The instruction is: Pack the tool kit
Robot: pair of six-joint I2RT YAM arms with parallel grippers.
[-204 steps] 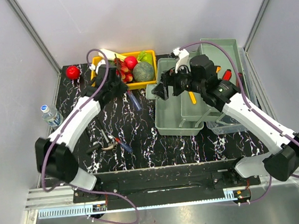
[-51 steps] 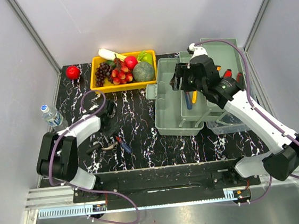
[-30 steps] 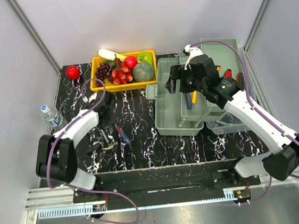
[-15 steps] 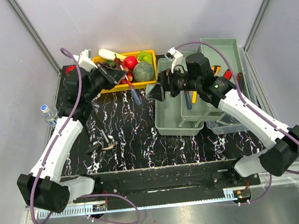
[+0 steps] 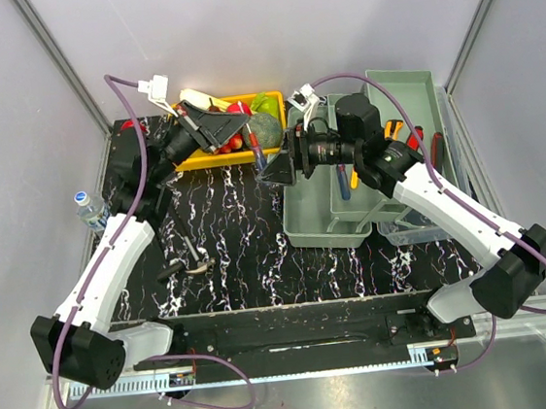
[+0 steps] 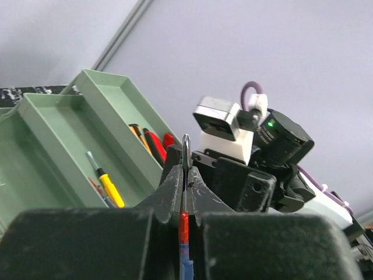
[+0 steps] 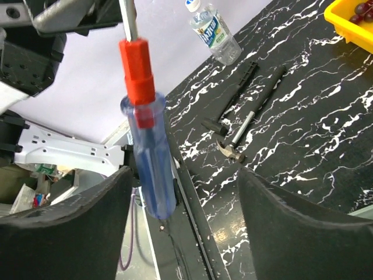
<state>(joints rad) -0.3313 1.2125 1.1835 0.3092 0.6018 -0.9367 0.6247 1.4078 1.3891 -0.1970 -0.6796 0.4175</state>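
The grey-green toolbox (image 5: 333,220) stands open at the right, with yellow- and red-handled tools (image 5: 404,134) in its trays; it also shows in the left wrist view (image 6: 52,128). My left gripper (image 5: 243,126) is raised over the table's back. It is shut on the metal shaft of a screwdriver (image 5: 258,154) with a blue handle and red collar. The shaft is pinched between its fingertips (image 6: 185,175). My right gripper (image 5: 279,168) is open and faces left. The blue handle (image 7: 148,169) hangs between its spread fingers (image 7: 64,233), near the left one, without touching.
A yellow tray of fruit (image 5: 242,98) sits behind the left gripper. A water bottle (image 5: 88,209) stands at the left edge. A small hammer (image 5: 196,264) and a black tool (image 5: 171,271) lie on the marbled table; they also show in the right wrist view (image 7: 233,146).
My left arm took the screwdriver from the table, lifted it and carried it right. My right gripper moved a little left and now faces the screwdriver.
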